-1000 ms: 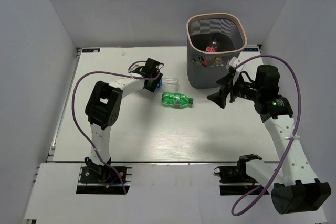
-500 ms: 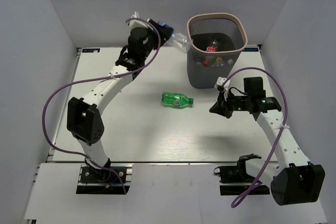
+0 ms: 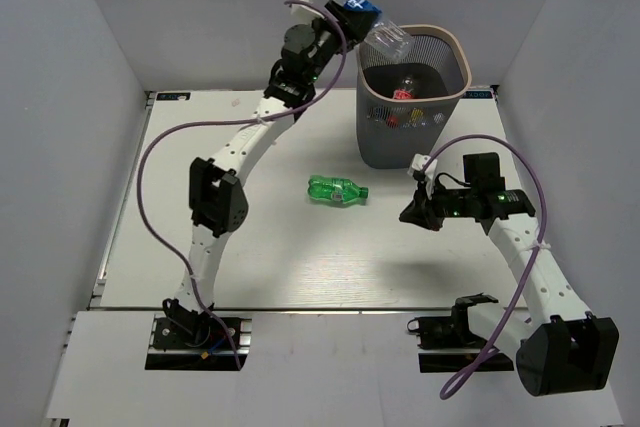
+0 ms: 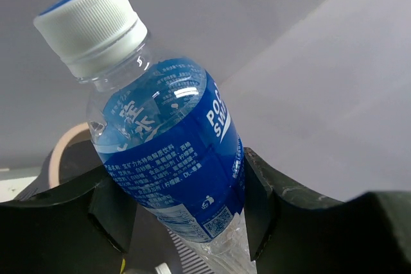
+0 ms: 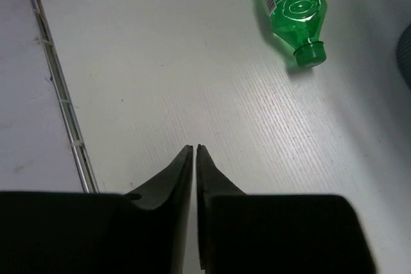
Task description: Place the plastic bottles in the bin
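At top centre the left gripper [image 4: 183,205] is clasping the blue bottle [image 3: 372,22], tilting base-first down-right over the left rim of the bin [image 3: 400,144] (the right gripper [image 3: 408,214], pinched empty, is hanging right of the centre-frame green bottle [image 3: 337,189]).

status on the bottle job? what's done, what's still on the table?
Done: several bottles already lie in the bin; count unclear through the mesh. In hand: the left gripper is shut on the blue-label bottle, tilted at the bin's rim, not released. Left: one green bottle lies on the table, ahead of the right gripper, which is shut and empty.
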{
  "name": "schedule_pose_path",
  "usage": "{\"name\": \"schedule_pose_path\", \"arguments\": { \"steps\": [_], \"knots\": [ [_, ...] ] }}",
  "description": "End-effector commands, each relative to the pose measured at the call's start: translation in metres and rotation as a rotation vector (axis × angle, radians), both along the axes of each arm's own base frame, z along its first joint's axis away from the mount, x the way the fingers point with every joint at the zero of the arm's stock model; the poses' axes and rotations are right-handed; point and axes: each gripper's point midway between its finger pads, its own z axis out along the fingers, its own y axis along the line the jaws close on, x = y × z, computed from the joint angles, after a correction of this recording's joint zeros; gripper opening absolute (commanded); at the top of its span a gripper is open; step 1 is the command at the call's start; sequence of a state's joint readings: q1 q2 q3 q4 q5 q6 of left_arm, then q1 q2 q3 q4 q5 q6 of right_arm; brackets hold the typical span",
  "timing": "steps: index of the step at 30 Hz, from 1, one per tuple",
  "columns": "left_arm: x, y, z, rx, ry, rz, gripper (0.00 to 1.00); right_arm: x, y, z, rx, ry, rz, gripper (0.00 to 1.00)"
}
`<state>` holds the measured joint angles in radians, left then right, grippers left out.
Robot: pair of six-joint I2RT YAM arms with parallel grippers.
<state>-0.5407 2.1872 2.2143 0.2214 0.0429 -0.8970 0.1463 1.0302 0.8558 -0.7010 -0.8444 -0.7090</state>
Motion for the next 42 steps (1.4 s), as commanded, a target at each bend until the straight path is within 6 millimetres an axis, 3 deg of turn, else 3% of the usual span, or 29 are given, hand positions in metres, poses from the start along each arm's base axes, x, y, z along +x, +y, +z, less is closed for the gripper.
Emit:
{"name": "schedule_pose_path", "arguments": {
  "steps": [1, 2, 3, 4, 5, 6, 10, 11, 14, 16, 17, 18, 19, 20, 21, 22, 23, 24, 25, 26, 27, 28, 29, 30, 31, 32, 33, 36, 42],
  "knots": [
    [-0.003, -0.027, 0.015, 0.01, -0.06, -0.036, 0.39, -0.003, 0.004, 0.005, 0.025, -0.022, 0.011, 0.17],
    [-0.007, -0.033, 0.022, 0.0, -0.075, -0.046, 0.49, -0.003, 0.003, 0.004, 0.025, -0.019, 0.004, 0.25],
    [-0.003, -0.035, 0.012, 0.018, -0.063, -0.044, 0.62, -0.002, 0.003, 0.005, 0.024, -0.029, 0.007, 0.47],
    [-0.004, -0.038, 0.005, 0.033, -0.044, -0.027, 0.88, -0.003, 0.003, 0.004, 0.028, -0.02, -0.001, 0.57],
    [-0.005, -0.037, 0.002, 0.046, -0.04, -0.025, 0.96, -0.003, 0.002, 0.004, 0.026, -0.021, -0.005, 0.65],
    [-0.004, -0.033, 0.0, 0.048, -0.026, -0.005, 1.0, -0.001, 0.002, 0.003, 0.023, -0.029, -0.015, 0.81],
    [-0.013, -0.021, 0.012, 0.092, -0.048, 0.031, 1.0, 0.003, 0.004, 0.003, 0.033, -0.05, -0.01, 0.9],
    [-0.02, -0.015, 0.029, 0.097, -0.079, 0.039, 1.0, 0.003, 0.007, 0.003, 0.047, -0.072, 0.019, 0.9],
    [-0.031, -0.002, 0.049, 0.141, -0.114, 0.069, 1.0, 0.007, 0.017, 0.002, 0.07, -0.17, 0.099, 0.9],
    [-0.051, 0.016, 0.066, 0.172, -0.127, 0.095, 1.0, 0.015, 0.027, 0.001, 0.076, -0.234, 0.149, 0.9],
    [-0.059, 0.024, 0.067, 0.199, -0.119, 0.109, 1.0, 0.019, 0.03, -0.001, 0.066, -0.265, 0.168, 0.9],
    [-0.058, 0.032, 0.034, 0.278, -0.071, 0.138, 1.0, 0.02, 0.039, -0.012, 0.059, -0.229, 0.2, 0.9],
    [-0.089, 0.057, 0.066, 0.281, -0.126, 0.166, 1.0, 0.032, 0.044, -0.014, 0.042, -0.247, 0.205, 0.9],
    [-0.101, 0.069, 0.06, 0.292, -0.107, 0.178, 1.0, 0.037, 0.048, -0.017, 0.03, -0.244, 0.21, 0.9],
    [-0.103, 0.077, 0.001, 0.383, -0.01, 0.171, 1.0, 0.044, 0.059, -0.022, 0.007, -0.245, 0.225, 0.9],
    [-0.113, 0.094, -0.011, 0.408, 0.015, 0.193, 1.0, 0.051, 0.063, -0.022, -0.001, -0.264, 0.222, 0.9],
    [-0.141, 0.124, -0.001, 0.417, 0.021, 0.246, 1.0, 0.059, 0.068, -0.029, -0.03, -0.256, 0.217, 0.9],
    [-0.15, 0.135, -0.055, 0.509, 0.11, 0.252, 1.0, 0.072, 0.071, -0.033, -0.061, -0.271, 0.195, 0.9],
    [-0.162, 0.147, -0.073, 0.55, 0.144, 0.26, 1.0, 0.072, 0.081, -0.035, -0.068, -0.277, 0.215, 0.9],
    [-0.173, 0.16, -0.09, 0.58, 0.182, 0.277, 1.0, 0.086, 0.087, -0.031, -0.086, -0.309, 0.2, 0.9],
    [-0.19, 0.171, -0.141, 0.666, 0.28, 0.253, 1.0, 0.092, 0.087, -0.04, -0.117, -0.288, 0.182, 0.9],
    [-0.21, 0.185, -0.136, 0.634, 0.279, 0.267, 1.0, 0.094, 0.094, -0.042, -0.134, -0.291, 0.186, 0.9],
    [-0.221, 0.194, -0.149, 0.637, 0.312, 0.274, 1.0, 0.103, 0.099, -0.04, -0.135, -0.302, 0.174, 0.9],
    [-0.235, 0.202, -0.18, 0.66, 0.372, 0.264, 1.0, 0.111, 0.1, -0.044, -0.159, -0.296, 0.139, 0.9],
    [-0.252, 0.213, -0.177, 0.614, 0.382, 0.279, 1.0, 0.115, 0.104, -0.047, -0.18, -0.302, 0.124, 0.9],
    [-0.261, 0.221, -0.198, 0.623, 0.421, 0.283, 1.0, 0.124, 0.108, -0.04, -0.172, -0.332, 0.098, 0.9],
    [-0.271, 0.226, -0.206, 0.618, 0.445, 0.282, 1.0, 0.13, 0.11, -0.041, -0.194, -0.341, 0.069, 0.9],
    [-0.288, 0.24, -0.214, 0.56, 0.47, 0.313, 1.0, 0.139, 0.119, -0.048, -0.23, -0.338, 0.074, 0.9],
    [-0.303, 0.249, -0.234, 0.591, 0.533, 0.308, 1.0, 0.128, 0.143, -0.086, -0.273, -0.28, 0.183, 0.9]
  ]
}}
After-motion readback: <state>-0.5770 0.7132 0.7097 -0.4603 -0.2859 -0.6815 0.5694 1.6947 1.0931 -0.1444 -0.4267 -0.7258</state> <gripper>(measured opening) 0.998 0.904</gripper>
